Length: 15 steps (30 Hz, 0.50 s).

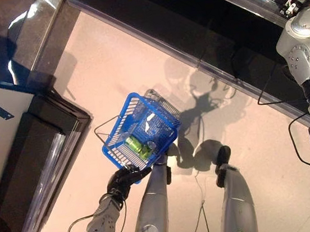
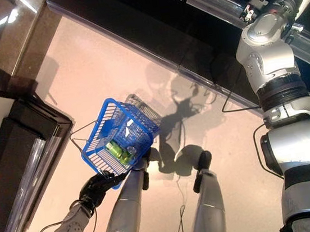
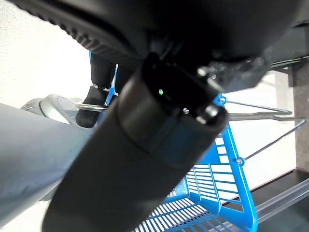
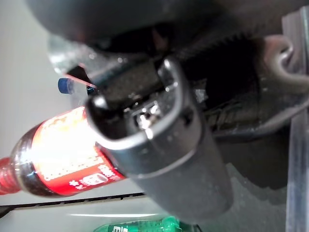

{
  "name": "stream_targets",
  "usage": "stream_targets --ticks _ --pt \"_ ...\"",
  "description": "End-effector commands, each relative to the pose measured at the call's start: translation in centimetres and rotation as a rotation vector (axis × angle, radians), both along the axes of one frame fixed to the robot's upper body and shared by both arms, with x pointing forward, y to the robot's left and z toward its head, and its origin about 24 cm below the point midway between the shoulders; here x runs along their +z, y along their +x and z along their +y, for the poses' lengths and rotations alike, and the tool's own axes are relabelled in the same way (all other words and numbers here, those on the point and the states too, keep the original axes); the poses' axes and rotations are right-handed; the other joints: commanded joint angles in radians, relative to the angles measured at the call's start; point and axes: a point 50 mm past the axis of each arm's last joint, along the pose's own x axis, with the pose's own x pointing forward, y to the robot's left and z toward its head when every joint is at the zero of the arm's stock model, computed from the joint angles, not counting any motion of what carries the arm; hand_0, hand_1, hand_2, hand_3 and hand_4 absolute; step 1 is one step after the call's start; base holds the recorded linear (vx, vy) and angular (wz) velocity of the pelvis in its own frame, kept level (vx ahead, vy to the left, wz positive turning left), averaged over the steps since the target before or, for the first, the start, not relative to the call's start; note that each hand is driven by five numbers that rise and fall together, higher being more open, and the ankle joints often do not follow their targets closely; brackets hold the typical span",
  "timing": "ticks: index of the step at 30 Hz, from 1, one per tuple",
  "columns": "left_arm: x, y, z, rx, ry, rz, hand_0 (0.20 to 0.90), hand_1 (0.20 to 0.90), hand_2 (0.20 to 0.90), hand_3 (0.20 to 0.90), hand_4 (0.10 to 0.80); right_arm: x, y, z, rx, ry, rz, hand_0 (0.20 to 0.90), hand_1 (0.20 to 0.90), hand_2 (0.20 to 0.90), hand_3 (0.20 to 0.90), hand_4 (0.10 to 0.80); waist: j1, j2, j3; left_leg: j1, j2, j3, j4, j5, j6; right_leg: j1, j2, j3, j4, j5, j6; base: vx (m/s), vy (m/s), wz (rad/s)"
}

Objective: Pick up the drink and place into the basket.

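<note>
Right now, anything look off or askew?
Only the blue basket: it hangs tilted from the left hand, a green bottle slid to its low end. The right hand is at a red-labelled bottle. No spill or damage visible.

basket [image 1: 141, 130]: bright blue plastic grid, thin metal wire handles
bottle in my basket [image 1: 135, 146]: green
drink by my right fingers [image 4: 58, 154]: dark cola, red label, red cap
my left hand [image 1: 123, 180]: black
floor [image 1: 110, 70]: pale pinkish beige

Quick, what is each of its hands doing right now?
Left hand: closed on the blue basket, gripping its handle.
Right hand: at a red-labelled drink bottle; whether it grips it cannot be told.
</note>
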Motion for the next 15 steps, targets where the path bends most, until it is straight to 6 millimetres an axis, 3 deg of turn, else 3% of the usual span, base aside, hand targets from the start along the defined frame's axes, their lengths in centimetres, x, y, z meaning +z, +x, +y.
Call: stream_targets --ticks 1,5,15 --pt "-3.0 -6.2 1.9 -0.074 0.05 0.15 0.3 0.3 0.3 0.2 0.1 8.2 -4.2 1.0 0.082 -0.162 -0.386 0.3 0.3 0.3 0.2 0.1 0.022 -0.007 -0.013 0.063 -0.08 0.001 0.067 -0.146 0.081 0.05 0.074 -0.086 -0.04 -0.005 -0.108 0.0 0.0 0.0" --pt "-2.9 -6.0 1.9 -0.076 0.048 0.133 0.3 0.3 0.3 0.2 0.1 7.7 -4.6 1.4 0.136 -0.191 -0.423 0.3 0.3 0.3 0.2 0.1 0.015 -0.013 -0.013 0.103 -0.077 0.005 0.065 -0.152 0.078 0.092 0.074 -0.088 -0.037 -0.02 -0.111 0.0 0.0 0.0" --pt "-2.1 -5.2 1.8 -0.064 0.054 0.029 0.3 0.3 0.3 0.2 0.1 5.6 -6.3 5.1 0.362 -0.323 -0.47 0.3 0.3 0.3 0.2 0.1 -0.011 -0.044 -0.021 0.255 -0.065 0.017 0.044 -0.167 0.062 0.254 0.077 -0.091 -0.064 -0.046 -0.119 -0.009 -0.018 0.0"
